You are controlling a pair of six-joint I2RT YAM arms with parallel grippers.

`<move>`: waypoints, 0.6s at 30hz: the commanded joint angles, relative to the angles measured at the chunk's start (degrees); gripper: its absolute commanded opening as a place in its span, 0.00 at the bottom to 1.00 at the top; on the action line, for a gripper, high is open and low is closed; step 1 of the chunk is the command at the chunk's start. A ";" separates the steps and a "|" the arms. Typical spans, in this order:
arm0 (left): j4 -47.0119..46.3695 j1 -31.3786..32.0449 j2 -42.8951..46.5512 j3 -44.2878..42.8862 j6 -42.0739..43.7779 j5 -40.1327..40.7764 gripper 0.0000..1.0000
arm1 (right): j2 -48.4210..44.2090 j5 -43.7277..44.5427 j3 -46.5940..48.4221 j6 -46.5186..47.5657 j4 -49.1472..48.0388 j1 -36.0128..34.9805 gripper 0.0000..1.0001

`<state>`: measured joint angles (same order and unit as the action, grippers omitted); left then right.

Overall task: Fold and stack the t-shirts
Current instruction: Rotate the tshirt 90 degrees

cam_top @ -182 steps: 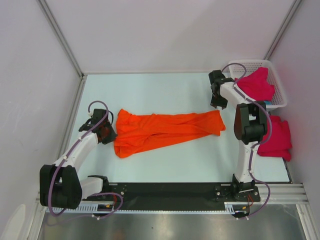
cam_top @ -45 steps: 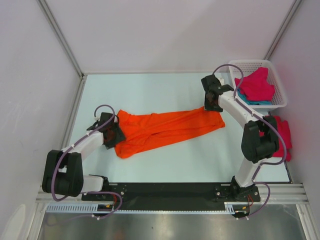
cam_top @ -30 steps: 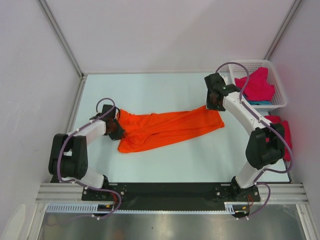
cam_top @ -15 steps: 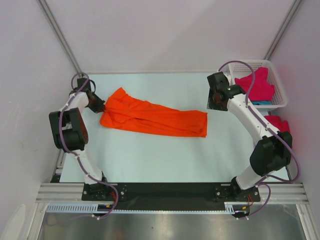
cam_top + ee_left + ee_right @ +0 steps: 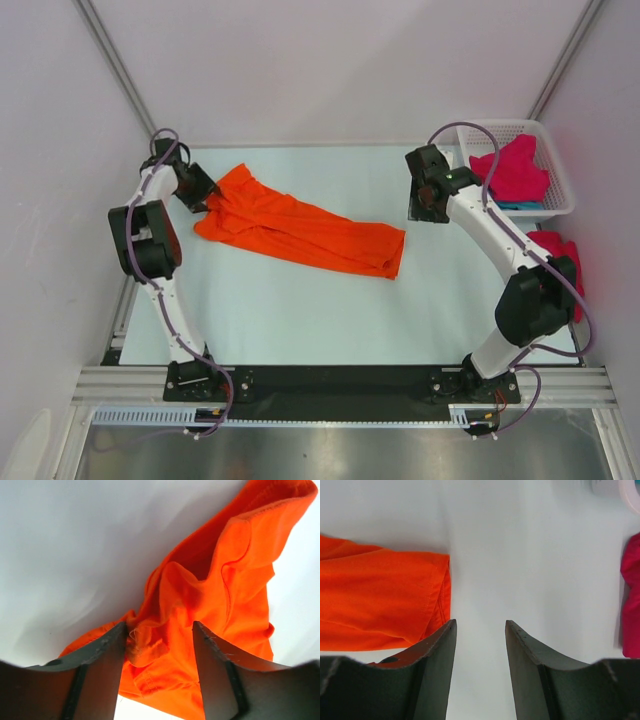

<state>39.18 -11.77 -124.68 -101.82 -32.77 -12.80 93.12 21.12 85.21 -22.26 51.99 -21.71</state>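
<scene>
Orange shirt [image 5: 300, 225] is a crumpled strip lying diagonally on table [image 5: 300, 320], upper left toward centre of top view. Left gripper [image 5: 204, 194] at its upper-left end, jaws apart, cloth bunched loose between them. Right gripper [image 5: 424, 207] right of centre, jaws apart, empty, near shirt's other end. Magenta shirt [image 5: 515, 168] in basket [image 5: 563, 195], upper right.

Bright, even, diffuse light washes the pale table [image 5: 300, 300] nearly white, with only faint soft shadows beside the orange t-shirt [image 5: 225, 595]. The overhead view is crisp. Up close, the dark fingers [image 5: 430, 680] look soft, and the magenta t-shirt [image 5: 631, 605] smears at the frame's edge.
</scene>
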 commanded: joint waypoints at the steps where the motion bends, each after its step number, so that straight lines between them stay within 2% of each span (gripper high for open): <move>1: 0.81 1.22 8.83 0.04 1.31 -1.97 0.61 | -0.04 0.32 0.75 -0.24 -0.22 -0.61 0.49; 6: 0.20 3.77 17.52 2.41 1.75 -3.73 0.62 | -0.75 -0.38 -1.09 -0.50 -1.62 -0.61 0.49; 9: -2.87 6.84 23.84 8.72 1.40 -6.70 0.61 | -0.57 -2.05 -2.68 -0.68 -3.55 -0.61 0.50; 10: -3.84 7.81 25.44 13.36 0.35 -7.24 0.61 | 0.12 -2.66 -3.11 -0.68 -4.25 -0.70 0.50; 12: -7.61 11.32 30.26 18.56 -0.71 -7.68 0.60 | 1.27 -4.16 -3.56 -0.85 -5.22 -0.87 0.50; 13: -9.02 15.51 31.42 23.37 -1.84 -7.59 0.60 | 1.71 -4.86 -3.82 -0.85 -5.84 -0.87 0.50; 18: -16.93 27.66 34.16 32.47 -5.01 -6.81 0.60 | 4.61 -6.89 -3.56 -1.03 -7.07 -0.96 0.50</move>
<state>28.86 8.21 -91.02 -74.83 -34.59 -18.35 96.27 16.58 81.54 -22.50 47.57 -22.28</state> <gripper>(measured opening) 0.600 0.497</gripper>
